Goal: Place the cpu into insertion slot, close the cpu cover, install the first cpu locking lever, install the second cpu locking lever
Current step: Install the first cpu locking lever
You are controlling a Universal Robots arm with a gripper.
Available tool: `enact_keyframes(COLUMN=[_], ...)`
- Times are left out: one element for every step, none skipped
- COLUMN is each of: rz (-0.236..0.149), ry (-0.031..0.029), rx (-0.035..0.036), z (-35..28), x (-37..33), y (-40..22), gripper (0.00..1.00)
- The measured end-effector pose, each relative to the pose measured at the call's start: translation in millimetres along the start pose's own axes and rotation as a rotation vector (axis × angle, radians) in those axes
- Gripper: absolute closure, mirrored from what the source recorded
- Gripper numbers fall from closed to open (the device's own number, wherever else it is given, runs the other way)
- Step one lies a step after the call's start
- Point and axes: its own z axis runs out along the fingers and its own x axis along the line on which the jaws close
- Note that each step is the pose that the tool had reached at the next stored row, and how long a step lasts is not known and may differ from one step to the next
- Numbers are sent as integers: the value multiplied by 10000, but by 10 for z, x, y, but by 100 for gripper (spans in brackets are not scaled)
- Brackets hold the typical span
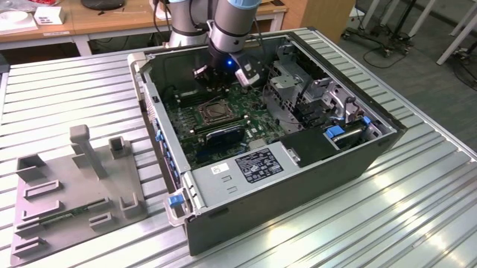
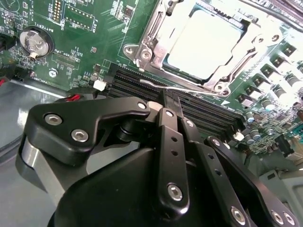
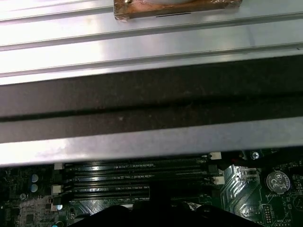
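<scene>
Already seated, cpu [image 2: 201, 42] lay in the slot [image 2: 142, 54], cover [image 2: 251, 40] down around it, thin wire lever [image 2: 189, 90] along the slot's edge, gripper [image 2: 170, 101] clenched, tips at that lever, green board [image 2: 85, 28] beneath, open case [image 1: 298, 184] around.

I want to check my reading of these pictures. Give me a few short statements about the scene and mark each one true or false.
1. The cpu lies in the insertion slot. True.
2. The gripper holds the cpu. False: it is shut with nothing in it, by the memory slots beside the socket.
3. The computer case stands on a wooden table. False: it stands on a ribbed metal table.
4. A grey fixture lies to the exterior view's left of the case. True.
5. A coin battery sits on the green circuit board. True.
</scene>
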Motion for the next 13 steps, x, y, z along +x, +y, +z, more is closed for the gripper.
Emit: enact_keyframes(rz=[7, 16, 27, 36, 45, 54, 63, 73, 83, 92, 93, 94, 95], ry=[-1, -3, -5, -7, -9, -11, -13, -15, -17, -18, -19, -19, -20], rx=[0, -2, -3, -4, -5, -7, -7, -8, -7, -7, -8, -8, -9], z=[3, 7, 11, 15, 19, 24, 28, 32, 34, 34, 34, 35, 35], x=[-2, -3, -5, -6, -8, -9, -10, -11, -11, -11, -11, -11, -11], y=[-1, -3, -4, -6, -8, -9, -11, -12, -14, -14, -14, -14, -14], gripper=[89, 89, 89, 89, 89, 89, 89, 89, 89, 89, 89, 89, 89])
